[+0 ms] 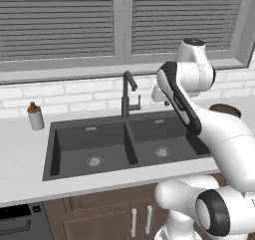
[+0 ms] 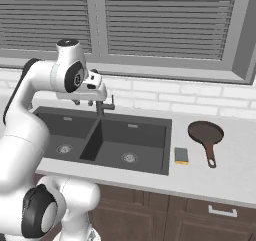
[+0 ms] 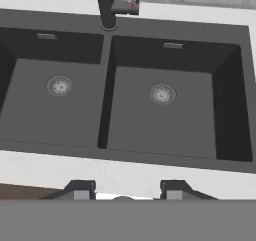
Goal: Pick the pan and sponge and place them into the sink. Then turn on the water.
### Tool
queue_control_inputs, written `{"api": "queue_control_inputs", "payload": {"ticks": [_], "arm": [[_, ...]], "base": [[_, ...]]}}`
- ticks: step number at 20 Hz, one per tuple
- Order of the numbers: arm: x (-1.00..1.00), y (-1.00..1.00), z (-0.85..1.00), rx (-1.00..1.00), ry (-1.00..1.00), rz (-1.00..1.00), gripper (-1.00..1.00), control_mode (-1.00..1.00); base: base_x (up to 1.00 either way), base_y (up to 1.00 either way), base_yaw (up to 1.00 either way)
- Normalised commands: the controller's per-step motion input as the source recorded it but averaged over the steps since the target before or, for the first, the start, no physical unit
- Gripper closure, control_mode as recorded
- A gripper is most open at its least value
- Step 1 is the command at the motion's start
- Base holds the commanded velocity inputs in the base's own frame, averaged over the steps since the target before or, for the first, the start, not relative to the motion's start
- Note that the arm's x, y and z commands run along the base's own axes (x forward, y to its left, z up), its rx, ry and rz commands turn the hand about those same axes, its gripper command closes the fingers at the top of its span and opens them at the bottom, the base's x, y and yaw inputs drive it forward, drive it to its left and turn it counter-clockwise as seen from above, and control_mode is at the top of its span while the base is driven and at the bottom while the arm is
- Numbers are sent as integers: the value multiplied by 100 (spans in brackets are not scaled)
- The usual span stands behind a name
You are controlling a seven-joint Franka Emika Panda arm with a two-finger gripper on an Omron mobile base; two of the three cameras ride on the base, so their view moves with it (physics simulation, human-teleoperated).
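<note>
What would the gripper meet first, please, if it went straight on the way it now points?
Probably the sink. The gripper, fingers apart and holding nothing, looks down over the double basin, roughly along the divider and the right basin's floor near its drain. Nothing shows in between, though depth is hard to judge.

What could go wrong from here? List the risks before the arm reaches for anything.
1. The gripper hangs open above the sink, far from the pan and sponge on the counter to its right; a wide swing could clip the faucet.
2. The sponge is small and flat, so the fingers may slip off it.
3. The pan's thin handle may let it tilt when lifted.
</note>
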Motion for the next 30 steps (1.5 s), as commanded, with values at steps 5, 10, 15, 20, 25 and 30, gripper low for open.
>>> {"api": "queue_control_inputs", "payload": {"ticks": [5, 10, 15, 20, 25, 30], "arm": [[0, -40, -3, 0, -2, 0, -100, -100], [0, -100, -1, 0, 0, 0, -100, -100], [0, -100, -11, 1, 1, 0, -100, -100], [0, -100, -25, 0, 1, 0, -100, -100], [3, -98, -41, -4, 0, -3, -100, -100], [41, -83, -59, -16, 0, -10, -100, -100]], "base": [[0, 0, 0], [0, 0, 0], [0, 0, 0], [0, 0, 0], [0, 0, 0], [0, 0, 0]]}}
